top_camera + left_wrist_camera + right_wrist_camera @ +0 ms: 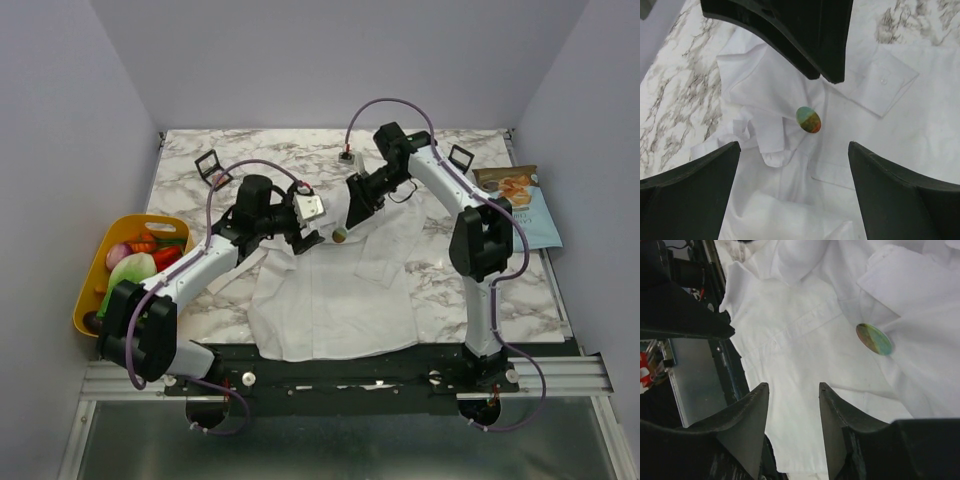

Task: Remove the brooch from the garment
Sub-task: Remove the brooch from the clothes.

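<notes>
Marble table (190, 160) with a white garment (330, 300) spread at its near edge, and both arms reaching over the collar end.
Far left of the brooch (808, 119) is a yellow basket (82, 300) of toy food. Just left of the brooch hangs the left gripper (794, 150), jaws spread wide with nothing between them. The brooch, green and orange-red, sits on the garment's rumpled upper part. Just right of it and behind, the right gripper (793, 387) is parted narrowly and empty. Well right of the brooch lies a printed bag (525, 205).
</notes>
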`<state>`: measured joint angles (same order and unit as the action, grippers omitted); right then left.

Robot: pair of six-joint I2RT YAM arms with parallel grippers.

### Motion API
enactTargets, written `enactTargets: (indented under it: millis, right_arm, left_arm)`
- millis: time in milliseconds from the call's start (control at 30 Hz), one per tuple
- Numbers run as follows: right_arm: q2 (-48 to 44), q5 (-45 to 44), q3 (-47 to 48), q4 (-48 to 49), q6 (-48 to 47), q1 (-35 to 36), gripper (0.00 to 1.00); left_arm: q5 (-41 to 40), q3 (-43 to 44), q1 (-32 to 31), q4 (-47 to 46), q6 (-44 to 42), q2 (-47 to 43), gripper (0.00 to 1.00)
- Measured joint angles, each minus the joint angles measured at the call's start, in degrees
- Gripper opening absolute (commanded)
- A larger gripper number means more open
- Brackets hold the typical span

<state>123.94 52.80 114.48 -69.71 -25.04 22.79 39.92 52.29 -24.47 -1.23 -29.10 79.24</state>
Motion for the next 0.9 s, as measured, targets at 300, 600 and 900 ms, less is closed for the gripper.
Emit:
enactTargets:
  millis: [300, 600, 900]
  right_arm:
    - [-3.6, -0.9, -1.9, 0.9, 1.4, -8.5, 0.68]
    - [-11.8, -3.4, -9.6, -1.2, -0.7, -10.8, 0.91]
    - [-14.7, -3.4, -12.9, -2.2, -2.5, -13.8, 0.91]
  left_arm:
    - [-13.3, -5.6, -8.8, -5.2, -10.1, 2.8, 0.99]
    - [-28.7, -6.6, -16.4, -18.5, -19.8, 9.9, 0.99]
    - [-34.1, -11.0, -19.9, -24.6, -28.4, 13.9, 0.99]
